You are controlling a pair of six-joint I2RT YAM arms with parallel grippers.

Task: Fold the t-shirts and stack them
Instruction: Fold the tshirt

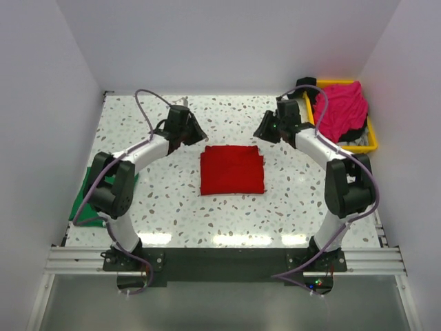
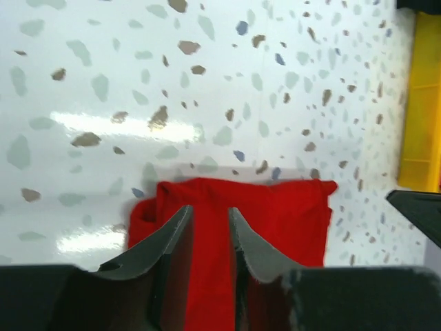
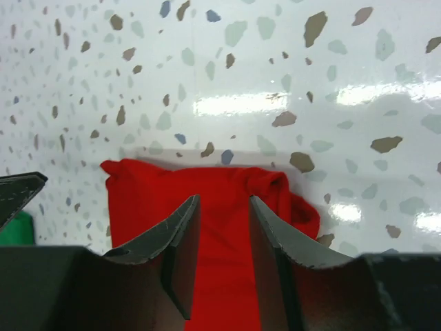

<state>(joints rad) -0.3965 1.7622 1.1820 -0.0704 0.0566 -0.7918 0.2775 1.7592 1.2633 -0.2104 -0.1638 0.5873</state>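
From above: a folded red t-shirt [image 1: 232,170] lies at the centre of the worktop [image 1: 172,200]. A green t-shirt [image 1: 84,189] is at the left edge, and a magenta t-shirt [image 1: 340,107] is heaped in a yellow tray [image 1: 368,141] at the far right corner. The left gripper [image 1: 195,132] and right gripper [image 1: 265,129] hang near the red shirt's far corners.

Left wrist: jaws slightly parted, released, gripping nothing, red cloth beneath.

Right wrist: jaws likewise parted and empty above the red cloth.

Plain white walls [image 1: 227,41] enclose a glossy speckled tabletop [image 1: 172,200].
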